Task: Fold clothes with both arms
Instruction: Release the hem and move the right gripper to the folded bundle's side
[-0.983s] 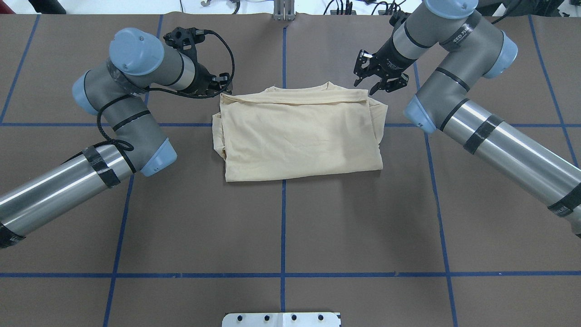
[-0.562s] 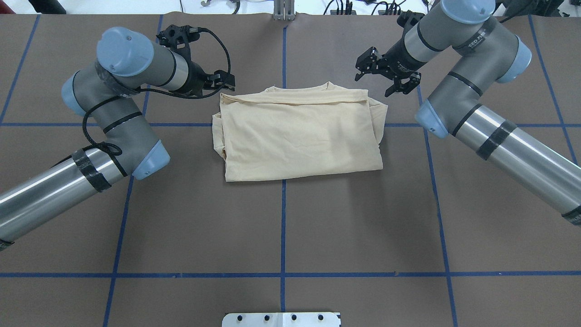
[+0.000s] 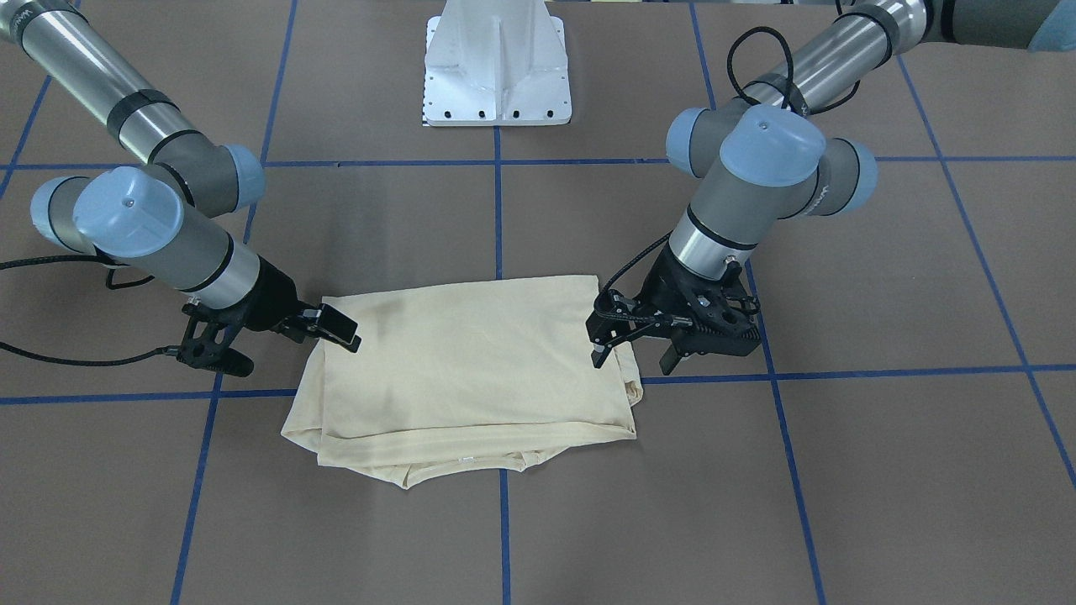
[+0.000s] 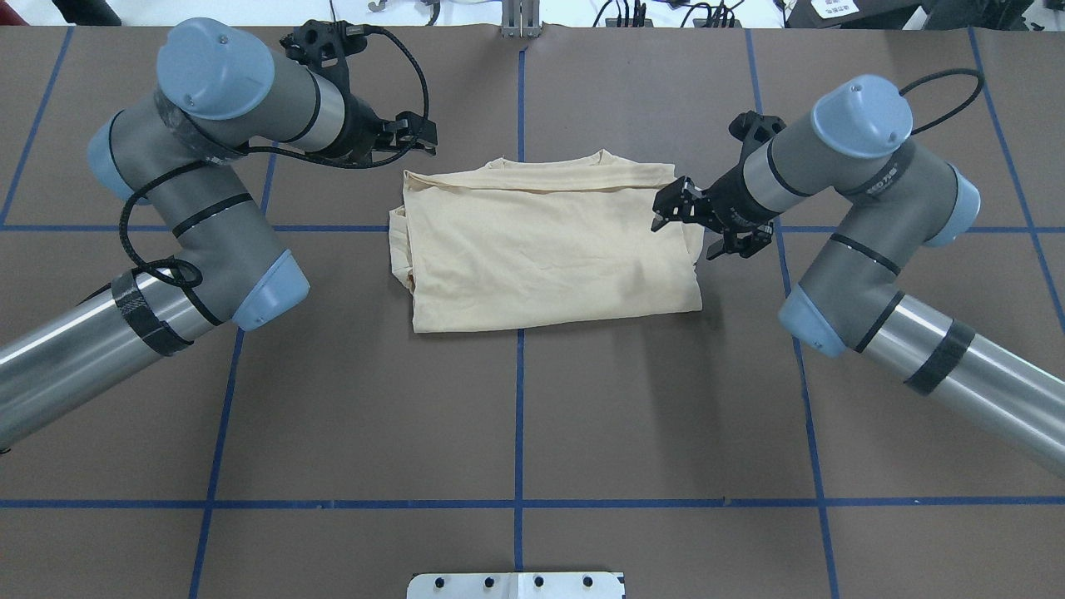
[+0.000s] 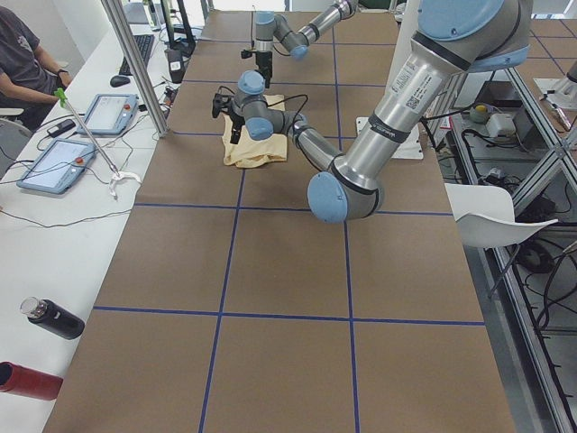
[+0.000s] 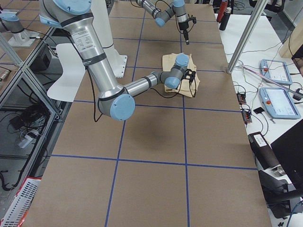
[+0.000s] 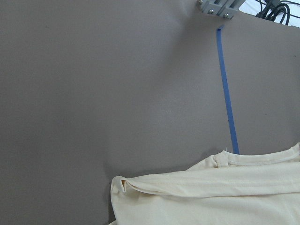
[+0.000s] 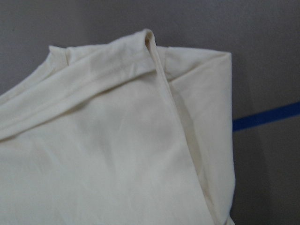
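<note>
The cream-yellow shirt lies folded into a rectangle at the table's middle, its ribbed neck on the far edge; the print is hidden. My left gripper hangs open just beyond the shirt's far left corner, holding nothing. In the front view the left gripper is above the shirt's edge. My right gripper is open over the shirt's right edge. In the front view the right gripper has one finger above the cloth. Both wrist views show only the shirt's corners, no fingers.
The brown table carries a grid of blue tape lines. The white pedestal base stands at the robot's side. A person sits at a side desk with tablets and bottles beyond the far edge.
My right gripper moved from beyond the shirt's far right corner back toward the robot, now over the right edge. The left gripper drew slightly away from the far left corner. The shirt lies unchanged.
</note>
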Robot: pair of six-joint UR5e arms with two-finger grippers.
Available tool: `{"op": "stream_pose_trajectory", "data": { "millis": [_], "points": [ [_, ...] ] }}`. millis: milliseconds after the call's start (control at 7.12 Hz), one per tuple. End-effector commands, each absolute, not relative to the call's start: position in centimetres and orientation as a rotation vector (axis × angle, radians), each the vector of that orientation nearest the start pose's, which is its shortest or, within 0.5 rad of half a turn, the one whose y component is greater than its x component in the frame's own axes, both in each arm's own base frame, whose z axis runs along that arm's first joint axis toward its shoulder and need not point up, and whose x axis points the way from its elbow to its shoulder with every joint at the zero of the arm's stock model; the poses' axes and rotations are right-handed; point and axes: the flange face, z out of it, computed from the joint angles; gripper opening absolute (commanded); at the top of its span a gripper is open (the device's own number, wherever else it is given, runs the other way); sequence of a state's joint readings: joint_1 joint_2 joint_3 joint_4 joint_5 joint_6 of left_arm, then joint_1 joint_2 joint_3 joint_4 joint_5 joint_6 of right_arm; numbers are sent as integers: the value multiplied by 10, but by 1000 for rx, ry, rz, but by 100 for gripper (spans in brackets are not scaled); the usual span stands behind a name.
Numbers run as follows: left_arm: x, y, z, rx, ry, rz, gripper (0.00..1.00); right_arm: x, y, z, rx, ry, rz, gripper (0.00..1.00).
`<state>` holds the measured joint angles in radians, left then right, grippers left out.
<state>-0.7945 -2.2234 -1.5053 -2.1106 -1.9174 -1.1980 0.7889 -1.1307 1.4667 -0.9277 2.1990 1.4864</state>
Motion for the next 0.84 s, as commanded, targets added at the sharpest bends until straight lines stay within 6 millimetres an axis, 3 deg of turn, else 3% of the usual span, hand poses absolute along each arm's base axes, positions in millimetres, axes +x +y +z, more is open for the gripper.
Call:
{"op": "stream_pose_trajectory", "data": {
  "millis": [0,562,702],
  "points": [
    [424,-571,220,355,1098,-177,100,-424,-498,409,-148,-1063,333,100],
    [426,-571,224,354,1095,-176,100,-458,-473,406,-168,-1052,307,98],
    [426,-572,224,354,1095,-176,100,-458,-473,406,-174,-1049,325,47]
  ]
}}
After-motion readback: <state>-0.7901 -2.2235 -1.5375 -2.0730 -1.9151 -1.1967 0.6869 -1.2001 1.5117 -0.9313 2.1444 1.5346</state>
